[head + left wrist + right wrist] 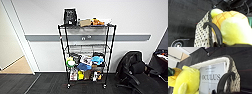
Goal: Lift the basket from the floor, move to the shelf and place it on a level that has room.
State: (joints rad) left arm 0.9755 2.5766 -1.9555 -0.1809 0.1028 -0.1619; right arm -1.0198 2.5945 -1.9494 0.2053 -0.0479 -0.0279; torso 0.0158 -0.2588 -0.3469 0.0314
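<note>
Basket (233, 78) hangs above the floor (183, 18), carrying a yellow plush toy (186, 80) and an Oculus box (211, 79); both grippers are closed on the basket. Shelf (86, 53) stands ahead against the wall (135, 17), its level (87, 46) second from top bare

The basket (202, 36), its pale weave dotted with dark specks, hung above the dark carpet floor (183, 18). A dark curved gripper finger arched over the basket's rim. Inside the basket, right by that finger, sat a yellow plush toy (233, 28) with orange criss-cross lines on its rounded back.
</note>
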